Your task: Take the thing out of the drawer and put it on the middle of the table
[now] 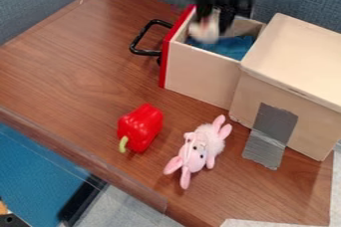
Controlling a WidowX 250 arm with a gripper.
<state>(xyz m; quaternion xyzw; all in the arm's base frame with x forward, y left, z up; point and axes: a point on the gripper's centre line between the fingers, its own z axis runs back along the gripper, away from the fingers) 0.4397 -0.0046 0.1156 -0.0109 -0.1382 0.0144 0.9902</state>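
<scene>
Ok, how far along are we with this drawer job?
Done: the drawer is open. In hand: the gripper appears to hold a pale thing at the drawer's open top. Left: bring it clear of the drawer and set it down on the middle of the table.

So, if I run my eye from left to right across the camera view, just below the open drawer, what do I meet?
Red bell pepper → pink plush rabbit → grey tape stuck to the side of the wooden box.
</scene>
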